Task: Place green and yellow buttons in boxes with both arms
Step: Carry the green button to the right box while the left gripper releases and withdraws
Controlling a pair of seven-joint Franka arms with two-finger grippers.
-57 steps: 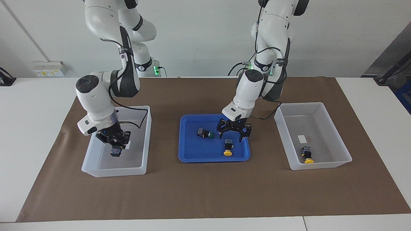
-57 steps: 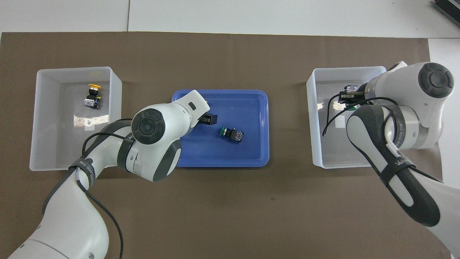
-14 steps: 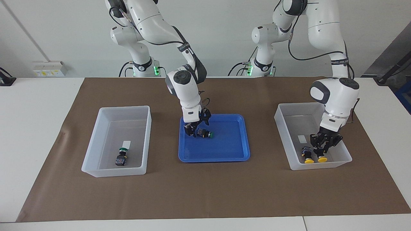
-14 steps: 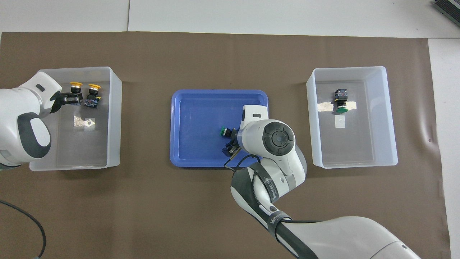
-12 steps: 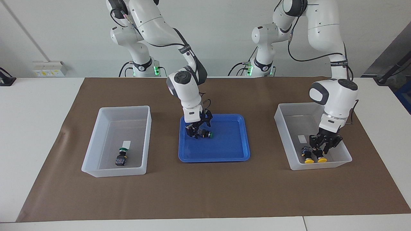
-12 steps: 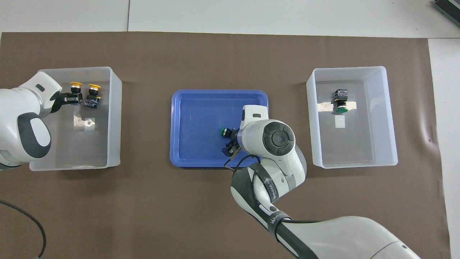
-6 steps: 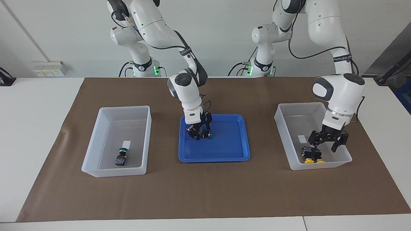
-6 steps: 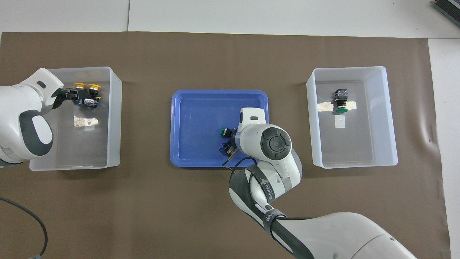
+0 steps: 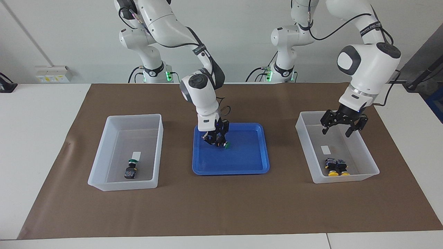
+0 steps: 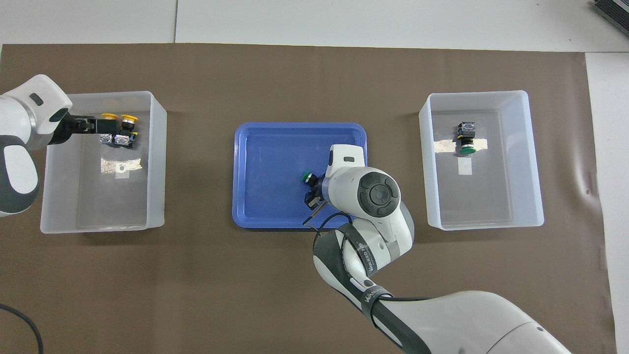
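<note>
My right gripper (image 9: 216,140) is low in the blue tray (image 9: 242,162), shut on the body of a green button (image 9: 225,145); it also shows in the overhead view (image 10: 308,176). My left gripper (image 9: 341,129) is open and empty, raised over the box (image 9: 304,145) at the left arm's end. Two yellow buttons (image 9: 329,167) (image 9: 342,168) lie side by side in that box, caps pointing away from the robots. The other green button (image 9: 130,168) lies in the box (image 9: 157,152) at the right arm's end.
A brown mat (image 9: 221,207) covers the table under the tray and both boxes. Each box has a small white label (image 9: 325,149) on its floor. The tray holds nothing besides the gripped button.
My left gripper let go of the second yellow button beside the first, opened, and rose out of the box. My right gripper came down around the green button in the tray and shut on it.
</note>
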